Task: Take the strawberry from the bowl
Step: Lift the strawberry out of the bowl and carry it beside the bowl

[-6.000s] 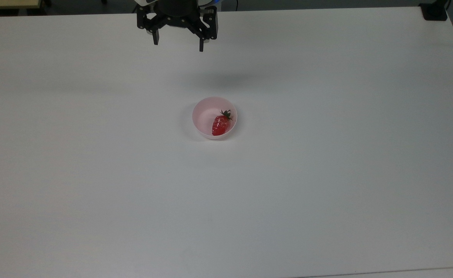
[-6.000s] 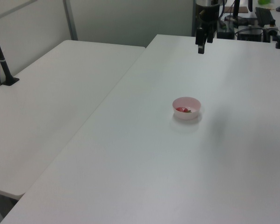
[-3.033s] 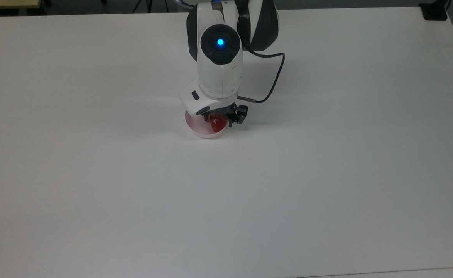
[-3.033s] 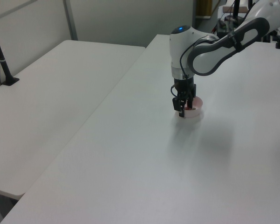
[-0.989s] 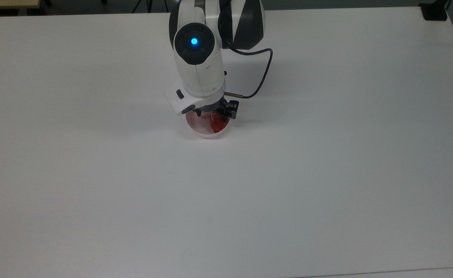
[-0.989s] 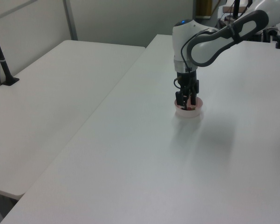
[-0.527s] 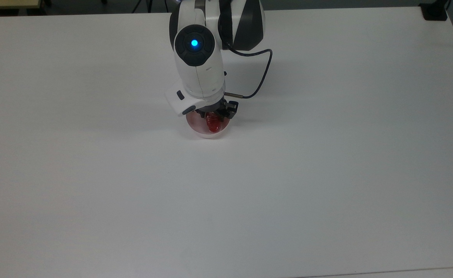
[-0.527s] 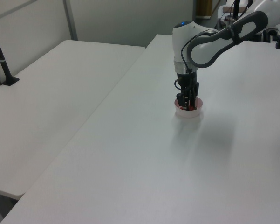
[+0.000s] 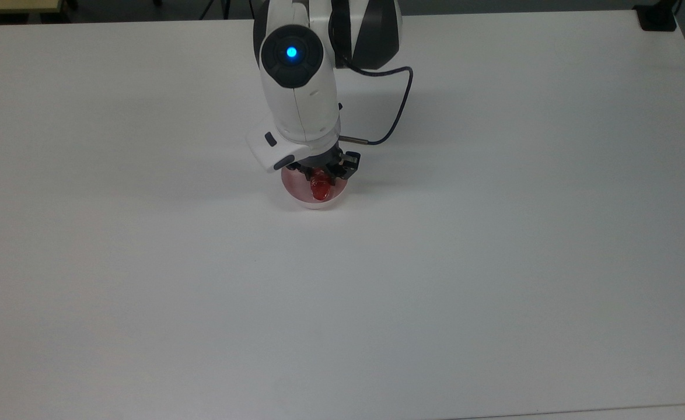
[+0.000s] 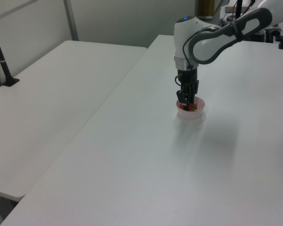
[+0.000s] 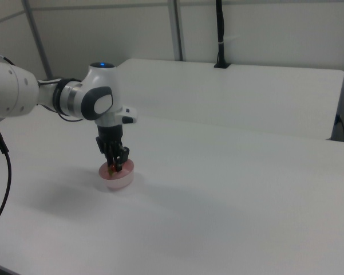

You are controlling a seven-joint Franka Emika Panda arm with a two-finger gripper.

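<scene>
End effector, upper centre of the top view, clenched on strawberry inside bowl on surface, positioned for lifting it clear.

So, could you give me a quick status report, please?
Gripper shut on strawberry, down in the bowl. Strawberry just above the bowl's floor. Nothing in the way.
</scene>
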